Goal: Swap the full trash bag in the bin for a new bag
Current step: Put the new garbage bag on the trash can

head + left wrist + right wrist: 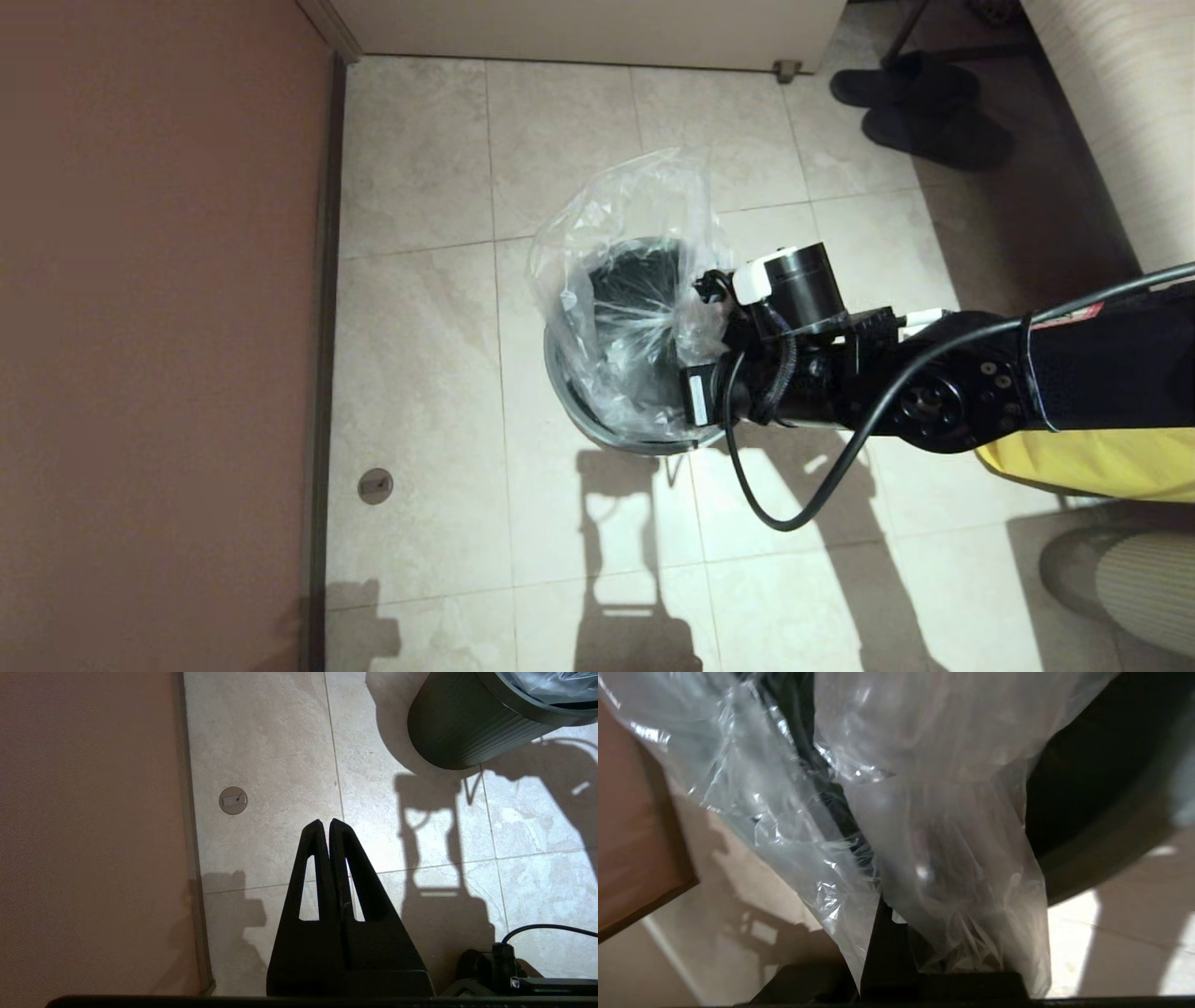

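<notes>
The bin [644, 442] stands on the floor tiles at mid-frame; its ribbed dark wall also shows in the left wrist view [462, 723]. The new bag [616, 243] billows above the bin's mouth, its star seal hanging over the black inside. My right gripper [698, 313] reaches in from the right at the bin's right edge, shut on a bunched fold of the bag. In the right wrist view the bag [934, 765] drapes over the fingers [888, 942], hiding the tips, with the bin rim [1101, 858] behind. My left gripper [325, 823] hangs shut and empty over bare floor, left of the bin.
A reddish-brown wall [159, 327] runs down the left side. A round floor plate [375, 485] lies near it. Dark slippers [920, 107] sit at the back right. A yellow sack [1092, 462] lies under my right arm, whose cable [775, 513] loops down.
</notes>
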Robot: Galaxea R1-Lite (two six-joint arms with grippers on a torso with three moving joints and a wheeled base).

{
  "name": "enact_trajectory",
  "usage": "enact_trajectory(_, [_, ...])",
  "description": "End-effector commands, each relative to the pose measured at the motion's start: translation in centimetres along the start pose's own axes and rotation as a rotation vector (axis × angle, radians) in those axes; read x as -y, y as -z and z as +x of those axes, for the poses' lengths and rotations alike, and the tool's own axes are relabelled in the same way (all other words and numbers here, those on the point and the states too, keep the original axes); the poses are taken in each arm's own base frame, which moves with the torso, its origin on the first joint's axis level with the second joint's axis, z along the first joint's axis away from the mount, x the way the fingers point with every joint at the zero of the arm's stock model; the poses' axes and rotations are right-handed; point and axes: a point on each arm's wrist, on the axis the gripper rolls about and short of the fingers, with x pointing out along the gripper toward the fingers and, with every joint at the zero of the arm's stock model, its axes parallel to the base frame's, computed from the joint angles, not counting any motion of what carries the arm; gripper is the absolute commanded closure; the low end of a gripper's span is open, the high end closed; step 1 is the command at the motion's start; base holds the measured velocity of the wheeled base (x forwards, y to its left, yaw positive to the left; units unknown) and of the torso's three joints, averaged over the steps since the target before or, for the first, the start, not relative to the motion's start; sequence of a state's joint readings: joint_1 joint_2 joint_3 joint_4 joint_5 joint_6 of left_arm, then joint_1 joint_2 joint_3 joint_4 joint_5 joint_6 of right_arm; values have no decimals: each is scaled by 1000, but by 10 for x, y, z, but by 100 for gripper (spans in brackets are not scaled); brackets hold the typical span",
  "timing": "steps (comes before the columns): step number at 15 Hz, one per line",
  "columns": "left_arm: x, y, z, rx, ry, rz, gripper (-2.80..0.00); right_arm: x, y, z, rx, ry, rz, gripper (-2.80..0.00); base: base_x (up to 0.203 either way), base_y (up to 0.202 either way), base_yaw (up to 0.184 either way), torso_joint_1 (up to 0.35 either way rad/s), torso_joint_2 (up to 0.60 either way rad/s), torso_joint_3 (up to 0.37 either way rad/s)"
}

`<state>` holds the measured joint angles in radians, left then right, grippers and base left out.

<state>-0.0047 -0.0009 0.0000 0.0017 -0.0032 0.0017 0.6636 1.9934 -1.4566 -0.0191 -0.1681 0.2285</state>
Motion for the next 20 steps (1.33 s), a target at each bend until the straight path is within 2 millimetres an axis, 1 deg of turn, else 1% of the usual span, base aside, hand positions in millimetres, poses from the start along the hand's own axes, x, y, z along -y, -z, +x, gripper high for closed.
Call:
enact_trajectory(1, [0, 0, 0, -1, 0, 0, 0, -6, -3, -8, 34, 72, -6, 0, 0, 0, 0, 0, 0, 0])
enact_trajectory(3, [0, 0, 0, -1, 0, 0, 0, -10, 0, -12, 24, 123, -18, 0, 0, 0, 0, 0, 0, 0])
enact_trajectory(5, [0, 0, 0, -1, 0, 0, 0, -10, -2, -14, 22, 161, -8, 0, 0, 0, 0, 0, 0, 0])
enact_trajectory(6, [0, 0, 0, -1, 0, 0, 0, -10, -4, -15, 14, 187, 30, 0, 0, 0, 0, 0, 0, 0])
enact_trajectory(9, [0, 0, 0, -1, 1, 0, 0, -8, 1, -15, -85, 242, 116, 0, 0, 0, 0, 0, 0, 0])
enact_trajectory(12, [0, 0, 0, -1, 0, 0, 0, -6, 19, 0, -168, 327, 154, 0, 0, 0, 0, 0, 0, 0])
enact_trajectory(15, [0, 0, 0, -1, 0, 0, 0, -6, 29, 13, -194, 358, 173, 0, 0, 0, 0, 0, 0, 0])
enact_trajectory(17, [0, 0, 0, -1, 0, 0, 0, -7, 25, 16, -174, 360, 180, 0, 0, 0, 0, 0, 0, 0])
enact_trajectory(19, [0, 0, 0, -1, 0, 0, 0, -8, 17, 12, -151, 351, 189, 0, 0, 0, 0, 0, 0, 0])
enact_trajectory(20, [0, 0, 0, -1, 0, 0, 0, -8, 12, 6, -134, 344, 195, -280, 0, 0, 0, 0, 0, 0])
